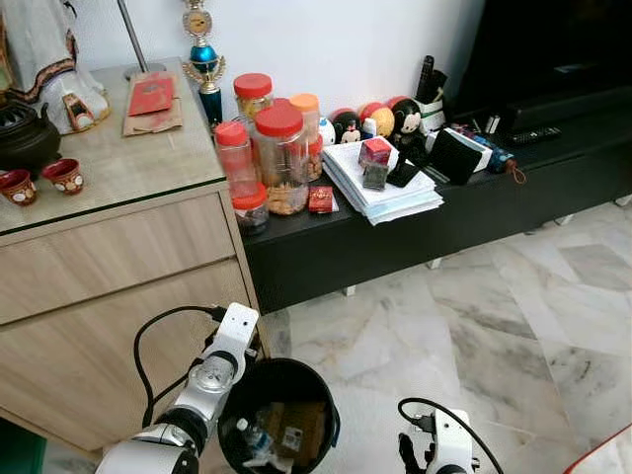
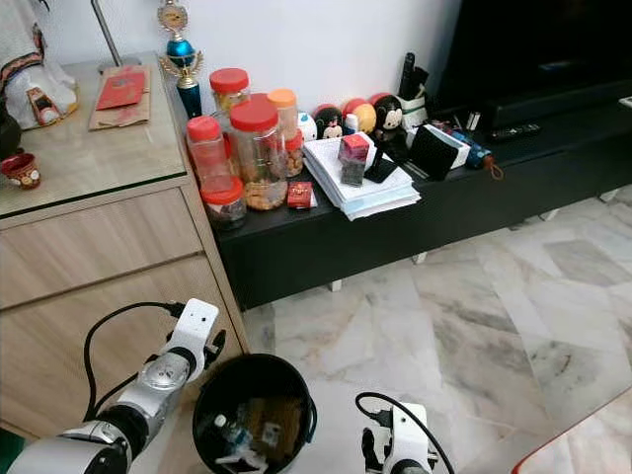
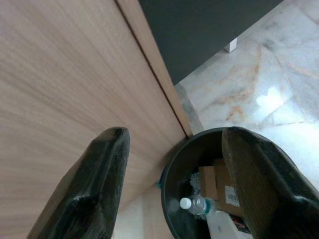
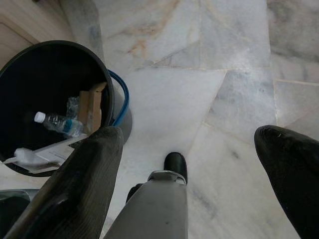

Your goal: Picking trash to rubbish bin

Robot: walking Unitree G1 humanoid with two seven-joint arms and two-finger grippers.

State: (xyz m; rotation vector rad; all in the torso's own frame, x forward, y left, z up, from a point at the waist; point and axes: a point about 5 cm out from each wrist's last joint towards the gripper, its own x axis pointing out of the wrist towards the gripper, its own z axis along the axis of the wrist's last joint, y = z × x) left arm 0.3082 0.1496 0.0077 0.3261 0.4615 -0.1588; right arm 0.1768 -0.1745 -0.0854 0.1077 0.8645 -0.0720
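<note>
**Left arm over the bin, nothing held — drop looks complete**

Round black plastic rubbish bin (image 1: 279, 415) stands on the pale marble floor (image 1: 474, 326) against the light wooden cabinet (image 1: 118, 286), at 6 o'clock in the head view. Inside: a clear plastic water bottle with white cap (image 4: 57, 122), brown cardboard pieces (image 4: 90, 107), and a white flat item (image 4: 37, 154).

Left gripper (image 3: 174, 189) sits just above the bin's 10 o'clock rim, fingers spread wide, nothing between them. Right gripper (image 4: 192, 164) hangs low at the bin's 3 o'clock side, over bare floor, fingers also wide apart and empty.

Judgement: the release step is done or just ending; no loose trash is visible on the floor near the bin.

Next move likely calls for lifting the left arm clear of the rim without knocking the bin, then turning to search for another piece. Items on the black low TV bench (image 1: 444, 222) look like household goods, not trash.
</note>
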